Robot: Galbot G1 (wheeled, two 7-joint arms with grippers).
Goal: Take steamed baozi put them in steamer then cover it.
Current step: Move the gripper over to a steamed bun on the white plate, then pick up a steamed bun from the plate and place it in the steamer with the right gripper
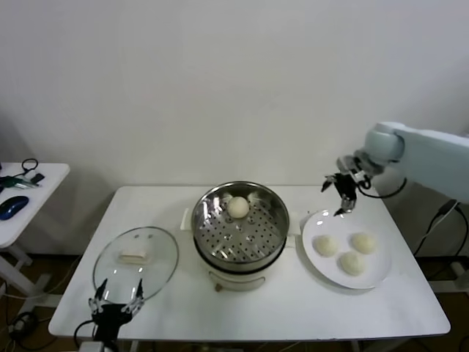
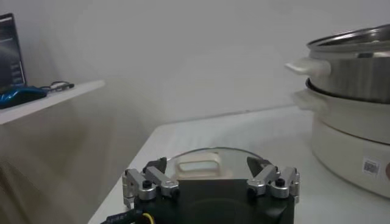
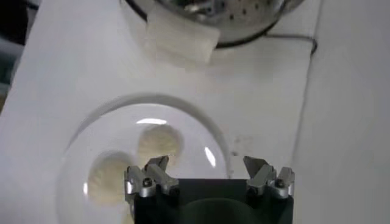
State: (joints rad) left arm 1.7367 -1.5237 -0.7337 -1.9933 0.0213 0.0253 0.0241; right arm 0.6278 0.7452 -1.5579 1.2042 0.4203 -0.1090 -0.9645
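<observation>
The steamer (image 1: 239, 235) stands at the table's middle with one baozi (image 1: 238, 207) on its perforated tray. Three more baozi (image 1: 326, 245) (image 1: 363, 243) (image 1: 352, 262) lie on a white plate (image 1: 382, 265) to its right. My right gripper (image 1: 343, 194) hangs open and empty above the plate's far edge; its wrist view looks down on the plate (image 3: 189, 128), two baozi (image 3: 159, 141) (image 3: 106, 176) and the open gripper (image 3: 206, 163). My left gripper (image 1: 116, 304) stands open and empty at the front left, just short of the glass lid (image 1: 135, 262).
The lid (image 2: 207, 161) lies flat on the table with its whitish handle up, in front of the left gripper (image 2: 208, 165), and the steamer (image 2: 353, 79) rises to its right. A side table (image 1: 44, 176) with a blue mouse (image 1: 13, 207) stands at the far left.
</observation>
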